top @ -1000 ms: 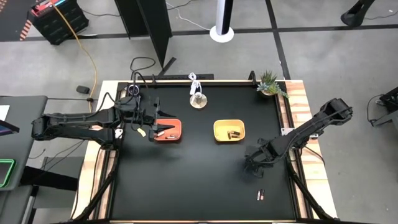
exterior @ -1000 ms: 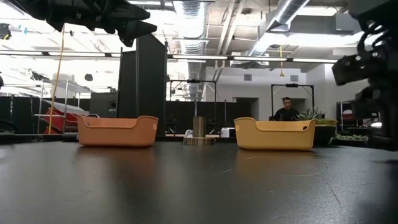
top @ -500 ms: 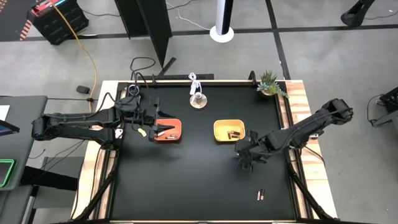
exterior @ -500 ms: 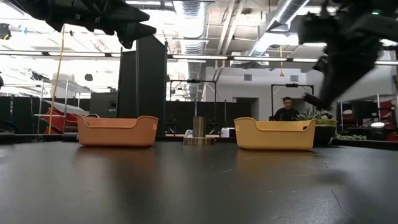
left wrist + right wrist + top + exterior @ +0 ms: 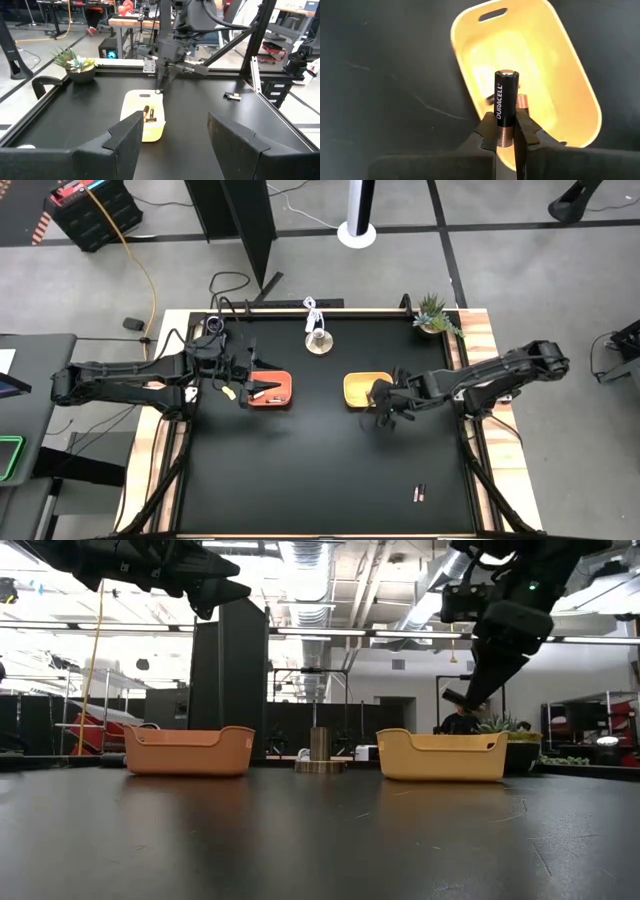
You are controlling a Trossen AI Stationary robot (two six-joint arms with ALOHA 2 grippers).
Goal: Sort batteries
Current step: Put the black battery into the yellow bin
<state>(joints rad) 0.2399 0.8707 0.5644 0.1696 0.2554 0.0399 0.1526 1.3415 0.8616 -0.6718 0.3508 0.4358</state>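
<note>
My right gripper (image 5: 383,408) hangs over the near right part of the yellow tray (image 5: 352,390) and is shut on a dark brownish battery (image 5: 506,102). Dark cells (image 5: 521,102) lie on the yellow tray's floor. My left gripper (image 5: 243,392) stands open beside the left end of the orange tray (image 5: 272,388), which holds silvery-white cells (image 5: 262,390); nothing sits between its fingers (image 5: 125,142). Two more small batteries lie on the black table near its near right corner. My right gripper pinches the dark battery between its two fingers at the copper-coloured end (image 5: 505,136). The rest of the cell sticks out past the fingertips (image 5: 488,131), at a steep angle to them. The fingers slant downward from the table's right. The battery is lifted clear, above the yellow tray (image 5: 570,95).
A round metal-and-wood object with a white cable (image 5: 318,340) sits near the far edge, between the trays. A small potted plant (image 5: 433,313) stands at the far right corner. The near half of the table shows black surface with only the two loose batteries on it.
My right gripper has travelled from the near right part of the table toward the far left, up to the yellow tray, carrying the battery and rising in the low view. The left arm has kept still.
</note>
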